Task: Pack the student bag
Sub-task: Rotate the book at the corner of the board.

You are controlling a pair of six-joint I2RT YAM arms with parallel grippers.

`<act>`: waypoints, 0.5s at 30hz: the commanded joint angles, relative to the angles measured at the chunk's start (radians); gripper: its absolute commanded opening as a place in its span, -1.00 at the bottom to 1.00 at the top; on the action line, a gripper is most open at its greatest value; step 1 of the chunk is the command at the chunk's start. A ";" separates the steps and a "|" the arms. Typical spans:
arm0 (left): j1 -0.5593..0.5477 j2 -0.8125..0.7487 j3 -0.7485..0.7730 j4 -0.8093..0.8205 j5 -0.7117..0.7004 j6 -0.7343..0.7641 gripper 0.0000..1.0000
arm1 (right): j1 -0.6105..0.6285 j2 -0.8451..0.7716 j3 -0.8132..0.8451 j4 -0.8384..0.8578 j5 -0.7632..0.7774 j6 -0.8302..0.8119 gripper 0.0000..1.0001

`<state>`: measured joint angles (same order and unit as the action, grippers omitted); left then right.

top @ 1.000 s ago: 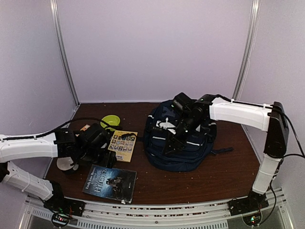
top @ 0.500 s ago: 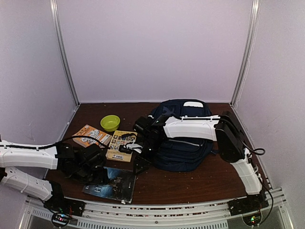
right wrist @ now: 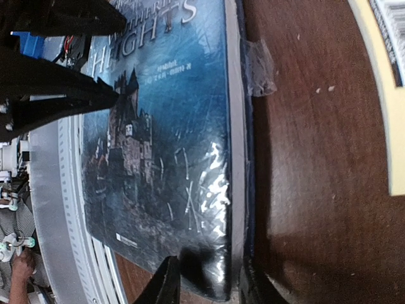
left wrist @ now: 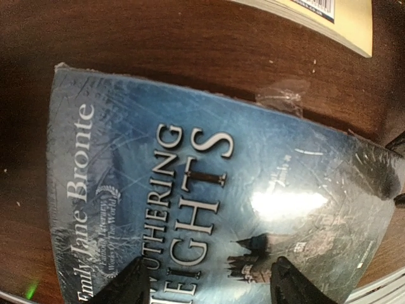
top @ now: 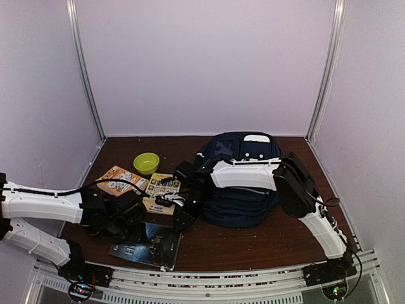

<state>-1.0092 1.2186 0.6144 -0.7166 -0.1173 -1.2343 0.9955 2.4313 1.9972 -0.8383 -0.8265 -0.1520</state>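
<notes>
Left gripper [left wrist: 207, 271]: is hanging part open over the blue book [left wrist: 190, 177].
Right gripper [right wrist: 209, 278]: is straddling the book's far right corner; grip cannot be told.
Student bag [top: 243, 149]: is lying back right, behind the right arm.
Table [top: 266, 240]: is showing bare before the bag.

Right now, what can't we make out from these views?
Backpack opening: top view, right arm lies across it.
Right jaws' hold on blue novel: right wrist view, fingertips cut off by bottom edge.
Novel's title: left wrist view, cut by bottom edge; top view, too small.
Yellow book cover: top view, too small.
</notes>
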 commanded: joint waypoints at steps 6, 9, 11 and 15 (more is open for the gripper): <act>0.000 0.103 0.009 0.123 -0.061 0.138 0.32 | 0.008 -0.154 -0.271 0.091 -0.042 0.016 -0.74; -0.015 0.022 0.049 0.020 -0.129 0.090 0.36 | 0.009 -0.176 -0.332 0.115 -0.042 0.023 -0.75; -0.015 -0.061 0.045 -0.052 -0.143 0.007 0.42 | 0.007 -0.180 -0.345 0.114 -0.043 0.018 -0.75; -0.016 -0.194 0.007 -0.140 -0.119 -0.135 0.51 | 0.002 -0.185 -0.351 0.108 -0.049 0.018 -0.72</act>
<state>-1.0187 1.1236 0.6502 -0.7540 -0.2214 -1.2324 0.9955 2.2757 1.6596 -0.7284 -0.8757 -0.1413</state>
